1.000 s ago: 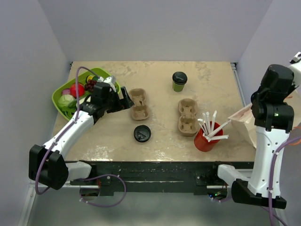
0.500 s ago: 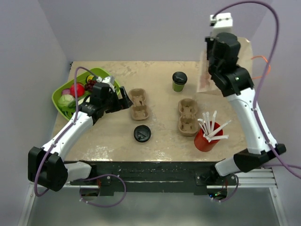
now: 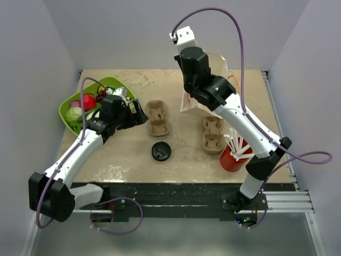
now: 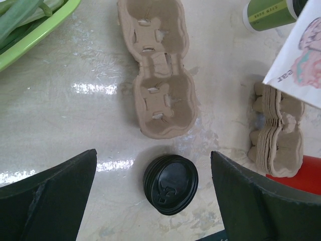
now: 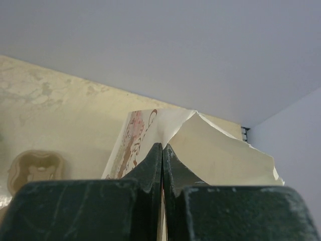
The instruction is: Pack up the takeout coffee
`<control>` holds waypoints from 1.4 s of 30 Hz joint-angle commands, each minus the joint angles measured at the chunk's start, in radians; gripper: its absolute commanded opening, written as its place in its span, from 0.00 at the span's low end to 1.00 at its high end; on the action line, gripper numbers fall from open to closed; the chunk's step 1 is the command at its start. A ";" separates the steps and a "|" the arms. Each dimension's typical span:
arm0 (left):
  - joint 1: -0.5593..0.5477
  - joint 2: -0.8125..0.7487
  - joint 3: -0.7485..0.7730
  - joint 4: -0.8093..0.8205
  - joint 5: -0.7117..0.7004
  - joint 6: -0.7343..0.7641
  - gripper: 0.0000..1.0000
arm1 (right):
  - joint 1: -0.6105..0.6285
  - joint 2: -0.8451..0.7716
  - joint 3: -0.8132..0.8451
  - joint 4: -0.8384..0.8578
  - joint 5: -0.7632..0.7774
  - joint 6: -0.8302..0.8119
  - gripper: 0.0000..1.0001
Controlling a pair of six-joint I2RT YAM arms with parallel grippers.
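One swing has carried the right fingers (image 5: 153, 165), clenched on the paper bag (image 5: 215, 150), from the far right to over the counter (image 3: 122, 160). The takeout coffee (image 4: 266, 15) stands just beside the bag, ready for packing. The left fingers (image 4: 55, 186) hang released.

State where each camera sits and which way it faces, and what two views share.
Top external: high behind the robot, looking down on the table; left arm and right arm show.
Left wrist: on the left arm, looking down at a cup carrier and loose black lid; its open left hand frames the bottom.
Right wrist: looking along the shut right hand, pinching a paper bag, toward the back wall.
Shared: top and left wrist both show carrier, lid, bag.
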 commanded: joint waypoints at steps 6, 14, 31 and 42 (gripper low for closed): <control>0.008 -0.031 -0.036 -0.006 -0.039 -0.044 0.99 | 0.001 0.025 -0.062 -0.045 -0.190 0.101 0.00; 0.008 0.045 -0.045 0.010 -0.061 -0.080 1.00 | 0.001 0.113 -0.063 -0.111 -0.155 0.214 0.00; -0.004 0.209 -0.036 0.091 -0.067 -0.099 0.95 | -0.001 0.320 0.108 -0.119 -0.187 0.329 0.00; -0.004 0.208 -0.045 0.074 -0.096 -0.093 0.96 | -0.001 0.460 0.277 -0.085 -0.307 0.390 0.00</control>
